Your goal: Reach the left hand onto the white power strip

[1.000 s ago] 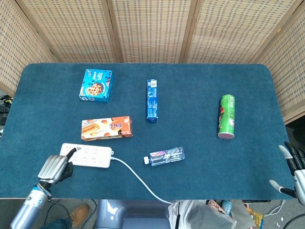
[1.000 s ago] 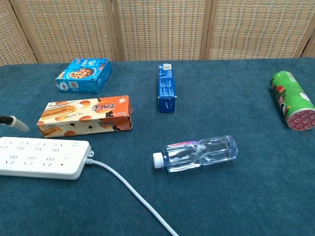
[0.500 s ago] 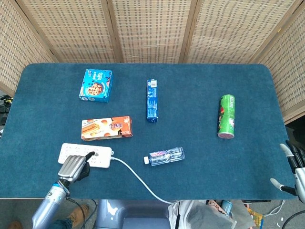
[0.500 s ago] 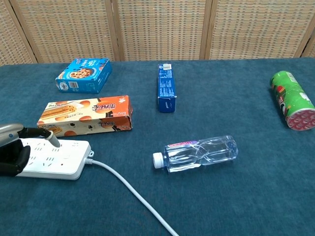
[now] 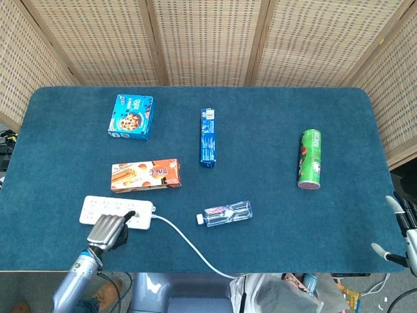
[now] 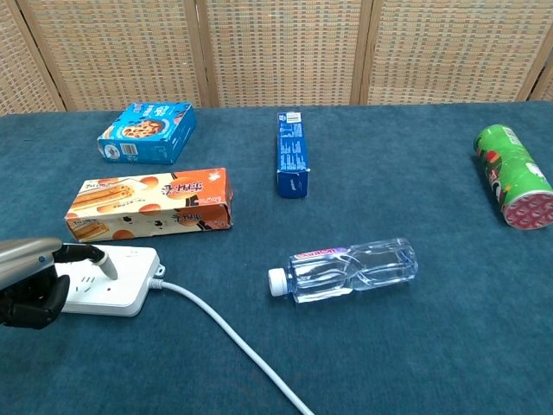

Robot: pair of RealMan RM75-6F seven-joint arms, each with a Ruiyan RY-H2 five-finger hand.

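**A:** Head view first. Where are you?

**B:** My left hand (image 5: 108,229) has slid along the flat white plastic power strip (image 5: 119,212) from its far-left end a second ago, towards the cord end. My fingers (image 5: 128,214) now lie over its near edge, curled loosely and gripping nothing. I judge the reach close to done, since I'm already on the strip.

**A:** And your other hand?

**B:** My right hand (image 5: 402,231) has hardly moved, idle at the far right table edge with fingers spread, holding nothing.

**A:** What's around your left fingers?

**B:** Just beyond them lies a long orange cardboard biscuit box (image 5: 146,175), glossy and sharp-edged. To their right is a clear ribbed plastic water bottle (image 5: 225,213) on its side, and the white cord (image 5: 189,244) curves off towards the near edge of the felt-like dark blue table (image 5: 260,104).

**A:** Now the chest view.

**B:** A second ago only one fingertip showed here. Now my left hand (image 6: 34,278) covers the strip's left half, one dark finger (image 6: 97,257) resting on the smooth socket face of the power strip (image 6: 121,277). I can't tell whether my palm is pressing down. The orange box (image 6: 151,205) sits just behind my fingers, apart from them. Further off are a square blue cookie box (image 6: 148,132), a slim blue carton (image 6: 293,153) and a green cylindrical canister (image 6: 511,175) lying on its side.
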